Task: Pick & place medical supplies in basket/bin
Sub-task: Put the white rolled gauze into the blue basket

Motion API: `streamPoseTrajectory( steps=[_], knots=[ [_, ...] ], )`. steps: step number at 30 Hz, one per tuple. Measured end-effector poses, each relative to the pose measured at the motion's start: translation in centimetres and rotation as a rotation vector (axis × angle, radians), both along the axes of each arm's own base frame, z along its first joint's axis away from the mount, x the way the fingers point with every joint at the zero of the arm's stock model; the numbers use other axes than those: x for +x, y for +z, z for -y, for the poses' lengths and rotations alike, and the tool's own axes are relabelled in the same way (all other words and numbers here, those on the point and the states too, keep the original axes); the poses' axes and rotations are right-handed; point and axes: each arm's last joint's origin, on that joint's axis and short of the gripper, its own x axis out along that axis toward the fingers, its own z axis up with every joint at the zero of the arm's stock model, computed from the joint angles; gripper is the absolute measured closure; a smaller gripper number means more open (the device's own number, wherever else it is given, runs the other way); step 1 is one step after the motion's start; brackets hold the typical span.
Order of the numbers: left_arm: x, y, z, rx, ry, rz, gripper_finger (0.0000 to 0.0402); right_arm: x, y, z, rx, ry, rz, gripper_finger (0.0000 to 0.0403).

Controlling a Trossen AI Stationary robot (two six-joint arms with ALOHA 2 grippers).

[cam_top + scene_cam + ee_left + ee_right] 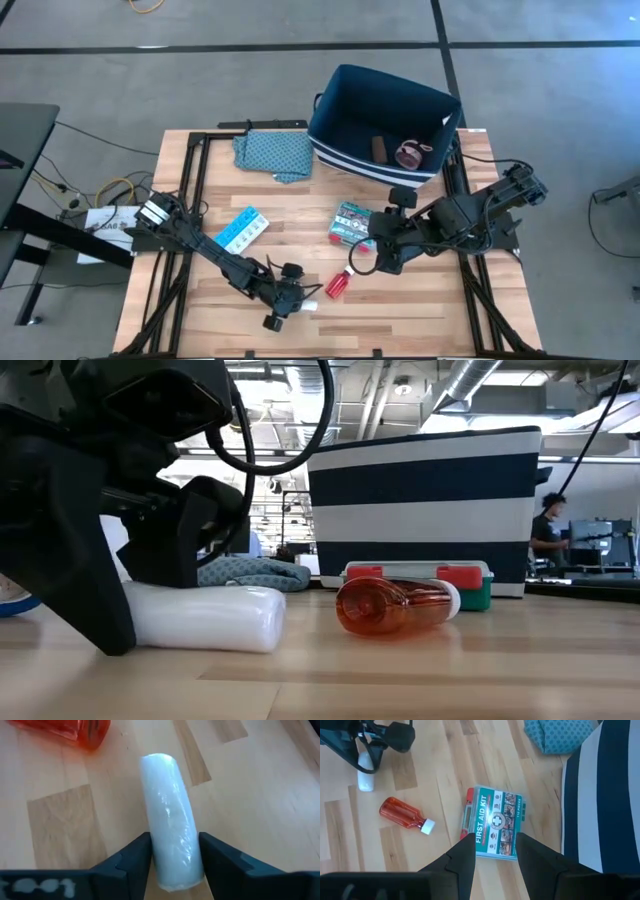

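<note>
My left gripper (175, 837) is down at the table's near edge (292, 300), shut on the white tube (167, 815), which lies flat on the wood. The red white-capped bottle (338, 285) lies on its side just beyond it. My right gripper (495, 840) hovers open above the teal-red first aid box (495, 822), whose near edge shows between its fingers. The blue-white pill organizer (242, 230) lies flat left of centre. The navy striped bin (385, 125) stands at the far edge, with the brown oblong (380, 148) and the pink roll (410, 153) inside. My left gripper pinches the white tube between its two fingers near the end closest to the arm (175, 865). The fingers (135, 860) slant down from the table's left and lie along the tube. The tube rests flat on the table (210, 618).
The teal patterned cloth (272, 152) lies folded left of the bin. Black frame rails (190, 190) run along the table's left and right sides. Bare wood shows between the pill organizer and the first aid box. A person stands in the room behind (545, 525).
</note>
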Motion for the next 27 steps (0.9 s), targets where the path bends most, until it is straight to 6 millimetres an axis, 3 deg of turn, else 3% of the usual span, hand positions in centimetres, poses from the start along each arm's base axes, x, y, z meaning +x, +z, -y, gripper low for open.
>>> streamPoseTrajectory(
  steps=[4,9,12,15,20,24,27],
  knots=[
    [0.0,0.5,0.0,-0.012,0.002,0.025,0.0266,-0.1,0.0,-0.1,0.001,0.004,-0.001,0.027],
    [0.1,1.8,-0.2,-0.003,-0.014,0.082,0.0322,-0.2,0.0,-0.3,0.001,0.012,-0.005,0.0268],
    [0.4,3.8,-0.8,0.045,-0.004,0.177,0.0358,-0.5,-0.1,-0.5,-0.007,0.022,-0.021,0.027],
    [1.6,6.9,-2.0,0.087,0.061,0.291,0.037,-1.4,0.1,-0.3,-0.026,0.018,-0.061,0.027],
    [4.3,14.6,-4.9,0.228,0.174,0.498,0.0365,-3.5,1.2,0.8,-0.031,-0.107,-0.05,0.0269],
    [6.7,20.8,-9.0,0.541,0.29,0.588,0.0357,-5.2,2.7,1.5,-0.011,-0.121,0.041,0.027],
    [8.5,25.5,-13.5,0.58,0.358,0.69,0.0363,-6.5,3.8,2.1,-0.039,-0.168,0.134,0.027]
  ],
)
